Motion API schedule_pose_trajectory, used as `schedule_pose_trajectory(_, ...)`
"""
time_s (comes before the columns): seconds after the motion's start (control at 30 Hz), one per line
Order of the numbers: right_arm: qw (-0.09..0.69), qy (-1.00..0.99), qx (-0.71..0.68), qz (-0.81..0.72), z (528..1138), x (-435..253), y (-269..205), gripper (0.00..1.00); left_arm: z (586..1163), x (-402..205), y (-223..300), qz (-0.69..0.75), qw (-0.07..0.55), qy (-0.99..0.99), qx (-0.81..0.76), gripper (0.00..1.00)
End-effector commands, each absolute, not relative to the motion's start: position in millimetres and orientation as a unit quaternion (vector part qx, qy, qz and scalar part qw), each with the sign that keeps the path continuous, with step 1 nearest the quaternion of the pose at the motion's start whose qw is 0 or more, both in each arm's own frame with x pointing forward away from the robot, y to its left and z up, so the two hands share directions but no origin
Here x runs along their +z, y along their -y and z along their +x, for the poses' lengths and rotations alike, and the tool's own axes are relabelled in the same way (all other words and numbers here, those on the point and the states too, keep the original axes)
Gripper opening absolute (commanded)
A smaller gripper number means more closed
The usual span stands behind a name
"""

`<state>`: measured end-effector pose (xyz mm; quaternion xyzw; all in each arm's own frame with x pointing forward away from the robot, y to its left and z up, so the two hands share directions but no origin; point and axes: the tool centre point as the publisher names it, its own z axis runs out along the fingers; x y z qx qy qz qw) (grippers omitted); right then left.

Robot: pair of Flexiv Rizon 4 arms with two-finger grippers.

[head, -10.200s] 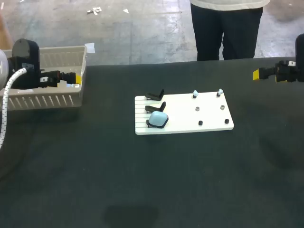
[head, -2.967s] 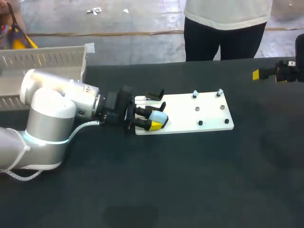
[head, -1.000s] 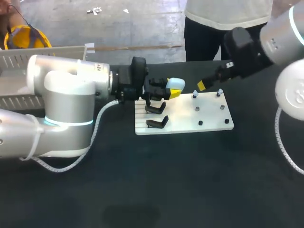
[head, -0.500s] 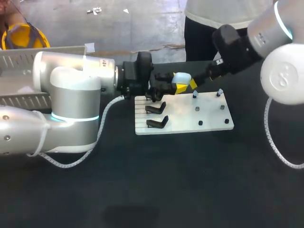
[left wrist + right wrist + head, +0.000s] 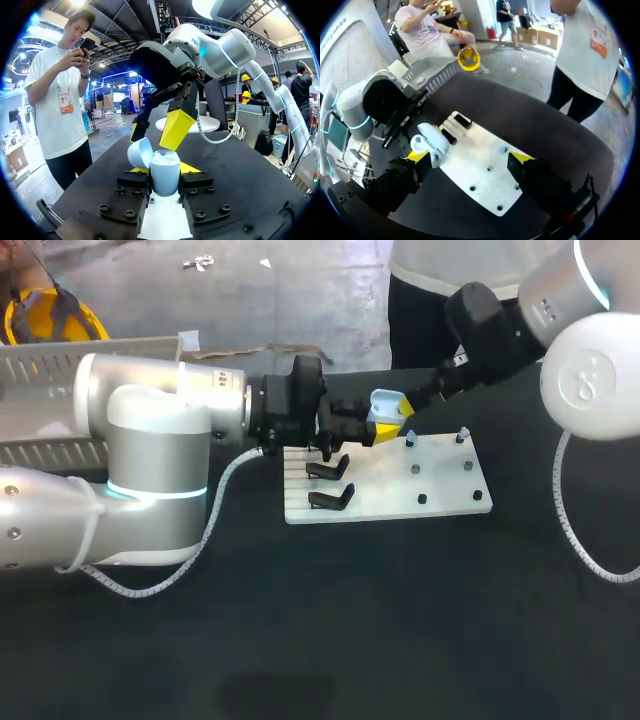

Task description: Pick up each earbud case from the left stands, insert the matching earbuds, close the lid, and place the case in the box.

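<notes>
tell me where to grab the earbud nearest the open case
Pinch the earbud by its top end, coming straight down from above: it stands upright on the white board, so a vertical lift should probably free it.

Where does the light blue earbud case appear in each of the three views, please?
Head view: earbud case in the left hand, above the white board's far edge.
Left wrist view: between its own fingers, lid open.
Right wrist view: beside one right hand finger, at the board's edge.
Shared landmark: the white board.
</notes>
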<state>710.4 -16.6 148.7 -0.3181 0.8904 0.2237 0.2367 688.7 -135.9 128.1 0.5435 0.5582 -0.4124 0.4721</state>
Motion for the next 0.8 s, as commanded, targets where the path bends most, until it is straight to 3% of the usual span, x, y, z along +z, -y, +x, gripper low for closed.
schedule_pose_trajectory(0.03,0.235,-0.897,0.209,-0.310,710,149,21,1.00,687,121,127,0.531,0.482,-0.542,-0.438,0.00)
schedule_pose_trajectory(0.8,0.166,-0.960,0.042,-0.220,709,117,86,1.00,671,153,94,0.505,0.519,-0.484,-0.492,0.00)
